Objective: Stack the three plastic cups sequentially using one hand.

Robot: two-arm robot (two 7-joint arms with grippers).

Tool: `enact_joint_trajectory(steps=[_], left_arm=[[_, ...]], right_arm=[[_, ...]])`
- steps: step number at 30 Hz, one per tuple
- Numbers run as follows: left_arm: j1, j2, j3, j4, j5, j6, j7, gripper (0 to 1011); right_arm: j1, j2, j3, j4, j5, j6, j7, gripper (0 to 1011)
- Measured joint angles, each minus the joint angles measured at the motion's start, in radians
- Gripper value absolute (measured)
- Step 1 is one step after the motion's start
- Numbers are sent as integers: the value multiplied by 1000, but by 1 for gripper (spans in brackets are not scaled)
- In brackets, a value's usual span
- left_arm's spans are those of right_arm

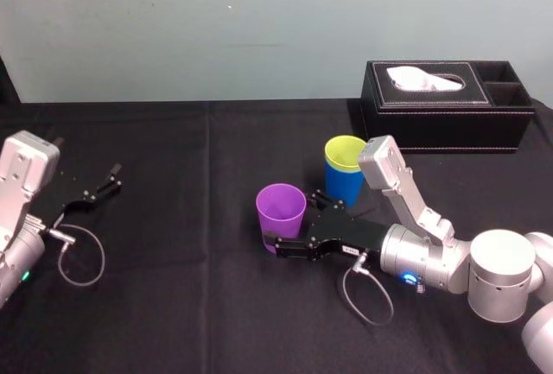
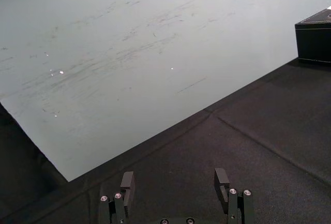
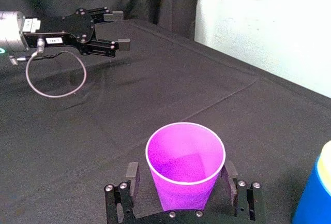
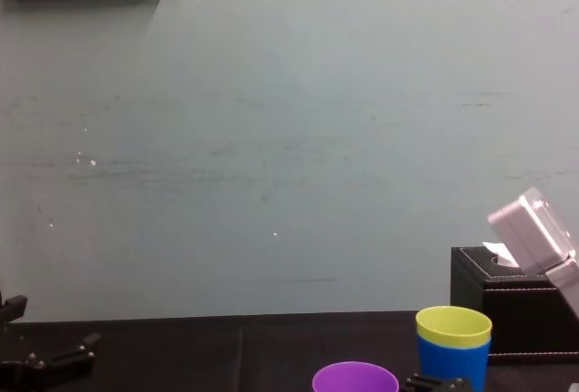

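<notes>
The purple cup stands upright on the black cloth, between the two fingers of my right gripper. In the right wrist view the purple cup sits inside the open right gripper, with a finger on each side of its lower wall. Just behind and to the right, the yellow-green cup is nested inside the blue cup. The chest view shows the same yellow-green cup in the blue cup, next to the purple rim. My left gripper rests open at the far left.
A black leather tissue box stands at the back right, behind the cups. A loop of grey cable hangs beside the left arm. Black cloth covers the table, and a pale wall rises behind it.
</notes>
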Motion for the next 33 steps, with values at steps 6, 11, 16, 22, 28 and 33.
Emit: enact_joint_trajectory(steps=[6,11,16,22,28,33], left_arm=[[0,0,0,0,0,0,0,1010],[0,0,0,0,0,0,0,1010],[0,0,0,0,0,0,0,1010],[0,0,0,0,0,0,0,1010],[0,0,0,0,0,0,0,1010],[0,0,0,0,0,0,0,1010]], right_arm=[[0,0,1,-1,0,0,0,984],[-2,1,2,-2,1,0,0,889],[-2,1,3,-3,1,0,-1,757],[-3,2,4,-4,1,-1,-1,717],[-3,2,4,-4,1,-1,-1,715],[-4,2,4,-5,1,-1,-1,713]])
